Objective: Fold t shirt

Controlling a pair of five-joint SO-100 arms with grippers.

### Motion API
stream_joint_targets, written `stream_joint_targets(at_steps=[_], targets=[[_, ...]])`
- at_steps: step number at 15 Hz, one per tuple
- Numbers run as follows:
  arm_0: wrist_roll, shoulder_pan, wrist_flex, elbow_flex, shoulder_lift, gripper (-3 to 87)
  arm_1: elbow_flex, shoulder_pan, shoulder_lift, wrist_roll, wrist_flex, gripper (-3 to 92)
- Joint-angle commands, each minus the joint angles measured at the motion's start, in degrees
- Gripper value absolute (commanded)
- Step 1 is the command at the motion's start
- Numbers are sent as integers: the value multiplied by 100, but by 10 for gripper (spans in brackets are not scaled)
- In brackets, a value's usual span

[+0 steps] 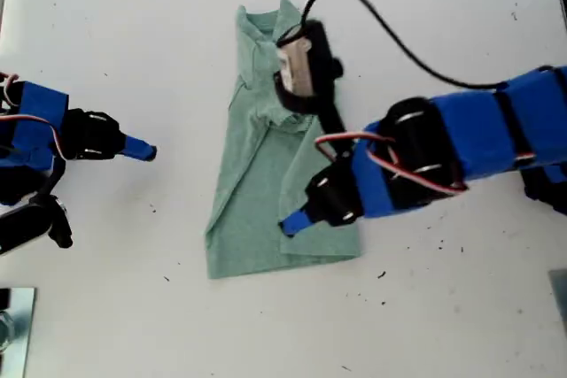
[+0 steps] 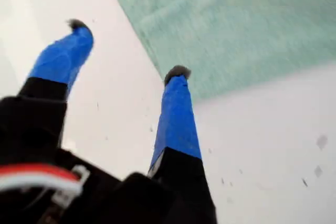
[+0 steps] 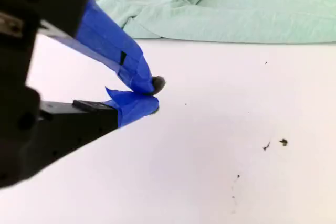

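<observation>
Our first claw (image 1: 293,223) (image 2: 128,48): blue-taped fingers spread wide with nothing between them, poised over the lower part of the t shirt (image 1: 252,183) towards the exterior view's right. In its own wrist view one fingertip (image 2: 177,73) sits at the cloth's edge and the other over bare worktop; that picture is blurred, so we cannot tell whether either touches.

Our second claw (image 1: 144,151) (image 3: 152,94): tips pressed together, holding nothing, over bare worktop at the exterior view's left, well apart from the cloth.

T shirt, pale sage green, plain: lies flat near the middle of the white worktop (image 1: 443,307). Its long axis runs from the exterior view's top to its bottom, leaning slightly, with the lower end drifting towards that view's right. The collar (image 1: 266,22) points to the top and the hem (image 1: 279,261) to the bottom. It reads as a narrow strip, with a layer doubled over along the side at the exterior view's right. The second wrist view shows rumpled folds of it (image 3: 236,14) beyond the closed tips.

Black cable (image 1: 390,28): arcs above the cloth's upper end to the first arm.

Worktop: white, with scattered dark specks (image 3: 283,142).
</observation>
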Motion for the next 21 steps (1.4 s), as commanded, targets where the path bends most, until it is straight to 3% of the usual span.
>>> stream_joint_targets(at_steps=[1,6,9,14,16,18,19,20,21], targets=[[-35,-44,0,-26,53,-3,1529,466,1872,53,431,72],[-62,-176,35,-26,88,-3,8358,1652,5695,-360,-2408,25],[-229,-264,167,-211,0,-3,10002,2197,7189,-527,-2558,25],[-1028,483,2303,-4992,-3533,-3,10397,2496,6688,-817,-3261,25],[-1354,1072,3498,-7093,-4983,-3,10389,2575,6548,-896,-3366,25],[-1556,1846,4113,-9053,-6240,-3,10433,2646,6548,-896,-3419,25],[-1600,2057,4131,-9439,-6565,106,10441,2646,6548,-879,-3428,25],[-1617,2162,4140,-9545,-6732,296,10441,2646,6548,-870,-3428,25],[-1617,2206,4140,-9571,-6803,317,10450,2646,6548,-861,-3437,25]])
